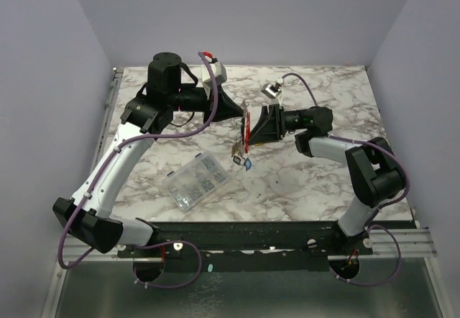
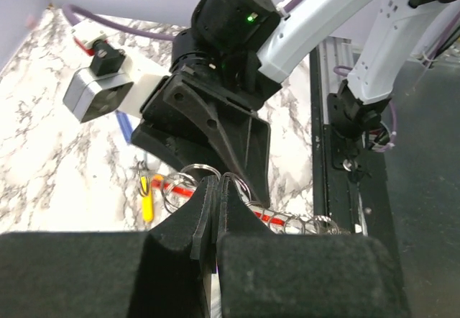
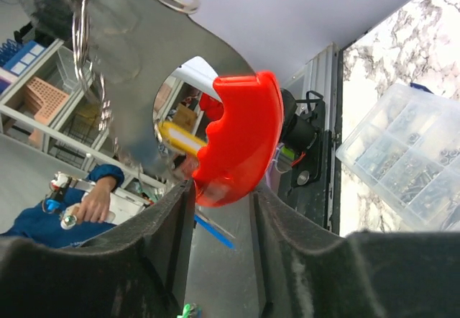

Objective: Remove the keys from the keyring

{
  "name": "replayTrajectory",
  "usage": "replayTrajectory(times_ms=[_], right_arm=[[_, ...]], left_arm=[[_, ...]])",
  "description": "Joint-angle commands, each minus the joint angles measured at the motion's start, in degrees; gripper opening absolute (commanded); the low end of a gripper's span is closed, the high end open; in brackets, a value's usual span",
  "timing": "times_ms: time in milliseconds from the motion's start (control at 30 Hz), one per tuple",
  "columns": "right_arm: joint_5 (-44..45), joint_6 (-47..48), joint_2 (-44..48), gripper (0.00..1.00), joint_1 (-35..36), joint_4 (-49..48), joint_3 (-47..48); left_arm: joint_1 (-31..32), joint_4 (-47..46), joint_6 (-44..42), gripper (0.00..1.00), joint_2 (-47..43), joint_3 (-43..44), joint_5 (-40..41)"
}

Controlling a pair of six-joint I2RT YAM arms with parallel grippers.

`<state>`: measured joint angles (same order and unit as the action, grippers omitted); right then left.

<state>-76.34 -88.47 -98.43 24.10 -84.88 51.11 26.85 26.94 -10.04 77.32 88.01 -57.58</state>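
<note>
- Keyring (image 1: pixel 246 127), the red curved band on the grey metal plate: where's it sitting?
- Up in the air over the middle of your white marble tabletop (image 1: pixel 309 181), right where your two arms meet. Tiny keys with coloured tags (image 1: pixel 241 160) hang under it. Can't tell whether they touch the marble.
- Left gripper (image 2: pixel 218 183)?
- Pinched tight on the keyring. Your wrist view shows both fingers pressed together, with wire split rings (image 2: pixel 188 180) looping out beside the tips.
- Right gripper (image 3: pixel 221 188)?
- It straddles the lower end of the red band (image 3: pixel 241 134), jaws partway apart. The band touches one black finger (image 3: pixel 169 224). The other side looks like contact too, but you can't call it clamped from these views, so can't tell. The grey plate (image 3: pixel 126 80) fills the upper left of that view.
- Anything nearby?
- Clear plastic compartment box of small parts (image 1: pixel 200 181), flat on the marble on your near side, left of the dangling keys and apart from them.
</note>
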Motion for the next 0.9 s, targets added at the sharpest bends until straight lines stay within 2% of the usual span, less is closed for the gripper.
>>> replayTrajectory(times_ms=[0, 333, 400, 500, 600, 633, 733, 800, 867], right_arm=[[0.89, -1.34, 3.25, 0.39, -0.48, -14.79, 0.97], [3.47, -4.83, 4.35, 0.33, -2.17, -14.79, 1.97], [3.93, -4.55, 4.44, 0.25, -2.13, -14.79, 1.72], [3.9, -3.42, 4.1, 0.02, -2.12, -14.74, 1.74], [1.37, -3.65, 2.93, 0.01, -2.26, -14.39, 3.4], [0.04, -4.18, 2.25, 0.0, -2.47, -14.08, 4.4], [-2.48, -3.91, 0.65, 0.01, -3.69, -8.25, 6.63], [-0.97, 0.46, 1.77, 0.01, -5.14, 0.77, 5.16], [1.83, 9.39, 4.52, 0.01, -6.27, 15.81, 3.17]], left_arm=[[-0.86, 1.43, -2.34, 0.0, -0.88, -2.92, 3.13], [-1.18, 3.47, -5.6, 0.0, -1.65, -4.67, 4.58], [-1.19, 3.11, -5.25, 0.0, -1.67, -4.98, 4.58], [-1.19, 2.54, -4.52, 0.0, -1.78, -5.45, 5.28], [-1.19, 1.97, -4.07, 0.0, -2.05, -6.18, 8.07], [-1.26, 1.89, -3.92, 0.09, -2.05, -6.44, 9.6], [-2.69, 3.18, -4.69, 0.76, -2.39, -7.27, 13.3], [-4.67, 3.7, -4.84, 0.97, -2.17, -7.32, 15.5], [-6.12, 3.58, -5.09, 0.99, -1.92, -7.32, 19.12]])
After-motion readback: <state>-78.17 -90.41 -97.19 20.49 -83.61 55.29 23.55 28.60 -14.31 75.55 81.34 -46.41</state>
